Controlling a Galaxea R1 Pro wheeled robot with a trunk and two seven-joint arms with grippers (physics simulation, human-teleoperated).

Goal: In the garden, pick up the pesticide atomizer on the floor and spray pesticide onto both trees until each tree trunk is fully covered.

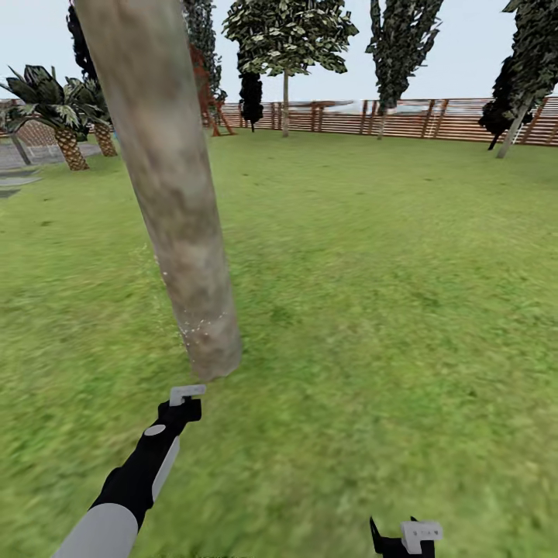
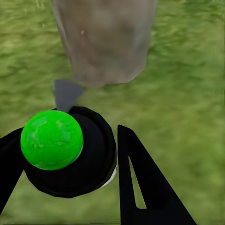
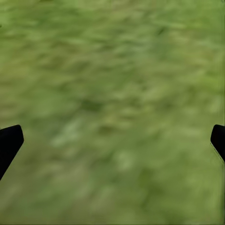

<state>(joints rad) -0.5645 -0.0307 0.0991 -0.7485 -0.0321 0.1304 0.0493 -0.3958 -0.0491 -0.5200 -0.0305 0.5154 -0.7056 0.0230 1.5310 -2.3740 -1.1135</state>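
No readable text, labels, brands, numbers or signs on any surface in view.

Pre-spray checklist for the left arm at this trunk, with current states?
1. Pesticide atomizer in left gripper: ok, held between the fingers.
2. Nozzle aimed at tree trunk: ok, grey spray head points at its base.
3. Trunk coverage: not ok; pale specks low down, upper trunk bare.
4. Far side of trunk: cannot tell.
5. Right gripper: ok, open over the grass.
6. Second tree: cannot tell.
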